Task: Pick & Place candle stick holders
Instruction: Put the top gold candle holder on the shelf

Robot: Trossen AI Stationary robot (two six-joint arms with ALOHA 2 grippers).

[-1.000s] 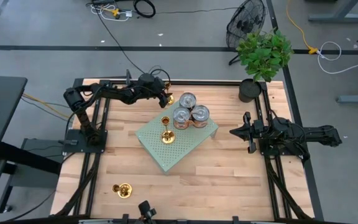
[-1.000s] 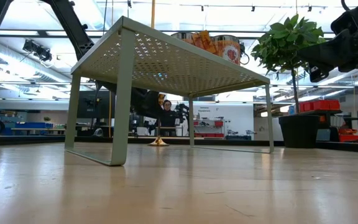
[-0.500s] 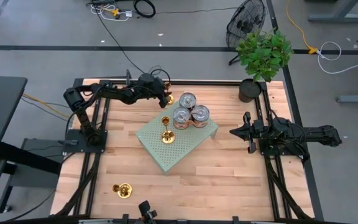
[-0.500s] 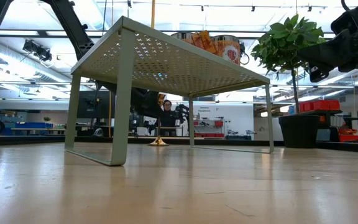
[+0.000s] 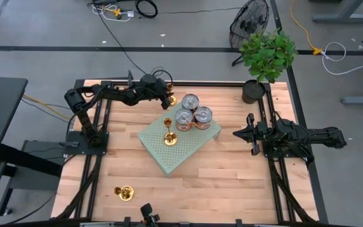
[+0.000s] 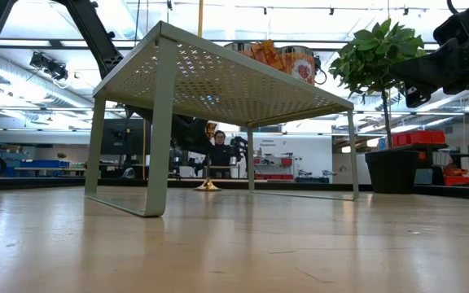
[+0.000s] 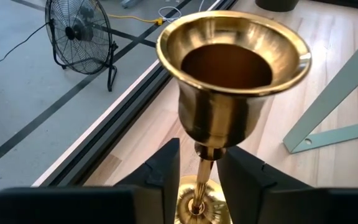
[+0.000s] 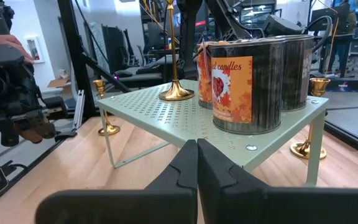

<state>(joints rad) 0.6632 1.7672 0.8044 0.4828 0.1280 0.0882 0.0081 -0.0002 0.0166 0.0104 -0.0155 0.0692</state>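
One gold candle stick holder stands on its round base at the table's far edge, its cup filling the left wrist view. My left gripper is open, with a finger close on each side of the thin stem. A taller holder stands on the green perforated riser. Another holder stands near the front left corner. My right gripper waits shut at the table's right side, clear of everything. My left gripper comes at the stem below the cup from the table's left, slanting a little downward. A narrow gap shows beside one finger. Whether the other finger touches the stem I cannot tell. The holder stays upright on the table.
Three labelled tin cans stand on the riser's far end beside the tall holder. A potted plant sits at the far right corner. A person stands beyond the table's left side.
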